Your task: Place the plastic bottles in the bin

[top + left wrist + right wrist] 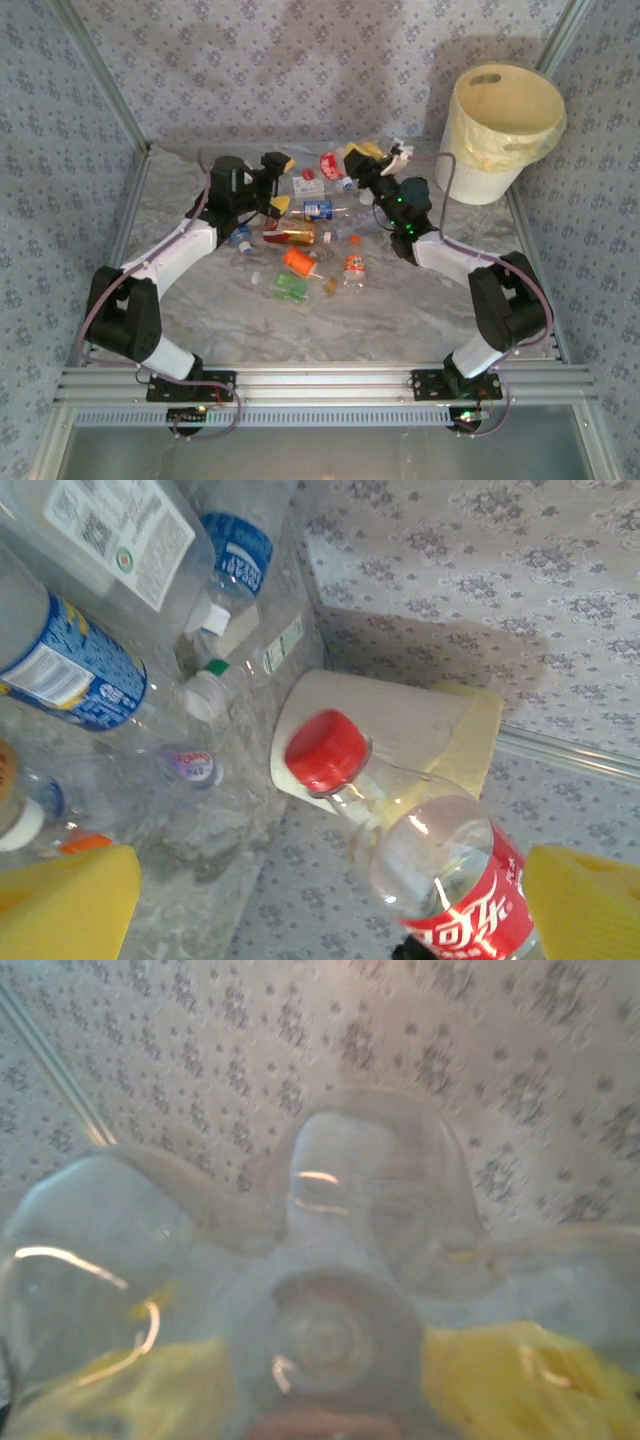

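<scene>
Wallpapered walls hem the table (400,320) where our right gripper (378,158) clamps a clear bottle (330,1260) and our left gripper (279,183) gapes wide and empty, so we judge the held one must next swing over the bin (490,180), upper right.

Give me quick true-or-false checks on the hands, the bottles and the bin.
The left hand is open. True.
A red-capped clear plastic bottle with a red label sits between its yellow fingers. False: the right hand holds that bottle.
The right hand is empty. False: it grips a clear plastic bottle, base toward its camera.
The large round cream-yellow bin stands near left. False: far right of the table.
Every bottle is binned. False: several small bottles lie between the arms.
</scene>
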